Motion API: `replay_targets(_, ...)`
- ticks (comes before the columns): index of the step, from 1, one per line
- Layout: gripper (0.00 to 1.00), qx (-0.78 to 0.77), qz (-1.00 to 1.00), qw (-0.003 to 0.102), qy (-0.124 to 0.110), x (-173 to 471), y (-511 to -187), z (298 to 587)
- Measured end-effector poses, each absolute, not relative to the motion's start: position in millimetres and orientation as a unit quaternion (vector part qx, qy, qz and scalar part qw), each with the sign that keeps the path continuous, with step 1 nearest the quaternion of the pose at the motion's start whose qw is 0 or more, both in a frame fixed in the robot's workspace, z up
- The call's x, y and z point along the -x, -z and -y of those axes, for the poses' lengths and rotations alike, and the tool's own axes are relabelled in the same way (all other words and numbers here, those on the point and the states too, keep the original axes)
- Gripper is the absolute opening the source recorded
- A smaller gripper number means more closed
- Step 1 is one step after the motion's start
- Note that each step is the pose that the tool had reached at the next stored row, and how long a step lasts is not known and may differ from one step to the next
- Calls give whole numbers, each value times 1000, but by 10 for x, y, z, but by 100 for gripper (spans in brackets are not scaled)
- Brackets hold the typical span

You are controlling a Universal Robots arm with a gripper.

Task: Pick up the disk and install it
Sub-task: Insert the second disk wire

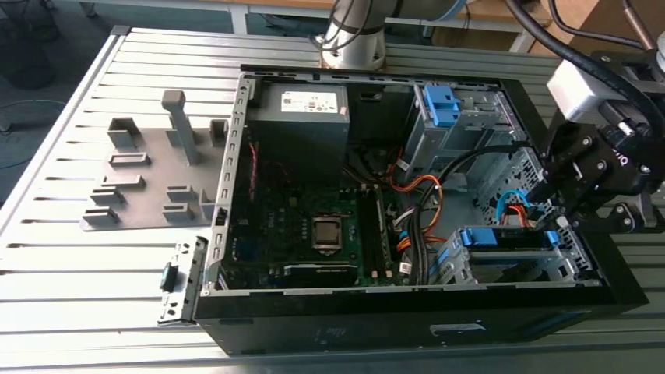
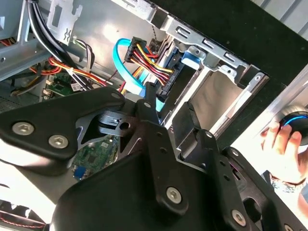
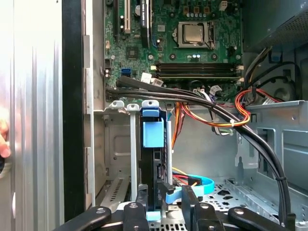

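The black metal claw (image 1: 563,218) hangs over the open computer case (image 1: 416,321) at the exterior view's right, close against the outer end of the disk (image 1: 504,238). Whether it has a grip on it I cannot tell from here. The disk stands on edge in the lower drive cage (image 1: 519,271), a box of thin, punched sheet steel. In the first wrist view its slim dark body carries a bright blue plastic bracket (image 3: 153,134), smooth and squared. A flat sky-blue cable (image 3: 202,183) curls just beside it, and orange, red and black wires (image 3: 240,113) loop across toward the green circuit board (image 3: 192,48). The grey, boxy power supply (image 1: 301,117) sits well apart from the disk. The case rests on a ribbed aluminium table (image 1: 62,257), near a grey plate (image 1: 146,187) of upright blocks. In the second wrist view, a hand (image 2: 284,144) lies on a round knob (image 2: 296,122).
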State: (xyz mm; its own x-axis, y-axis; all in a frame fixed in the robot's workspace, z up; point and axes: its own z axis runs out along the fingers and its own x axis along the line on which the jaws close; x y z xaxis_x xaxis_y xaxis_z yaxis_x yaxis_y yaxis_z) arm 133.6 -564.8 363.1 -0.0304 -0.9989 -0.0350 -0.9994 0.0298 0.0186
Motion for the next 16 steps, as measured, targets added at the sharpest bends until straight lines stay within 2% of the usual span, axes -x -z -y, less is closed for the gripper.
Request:
replay_targets(6,40,696,-718,6,-19,-1336,-3629,5648)
replay_targets(7,34,696,-718,6,-19,-1336,-3628,5648)
replay_targets(10,28,696,-718,6,-19,-1336,-3627,5648)
replay_targets(12,16,696,-718,6,-19,-1336,-3627,5648)
replay_targets(16,16,696,-718,6,-19,-1336,-3625,5648)
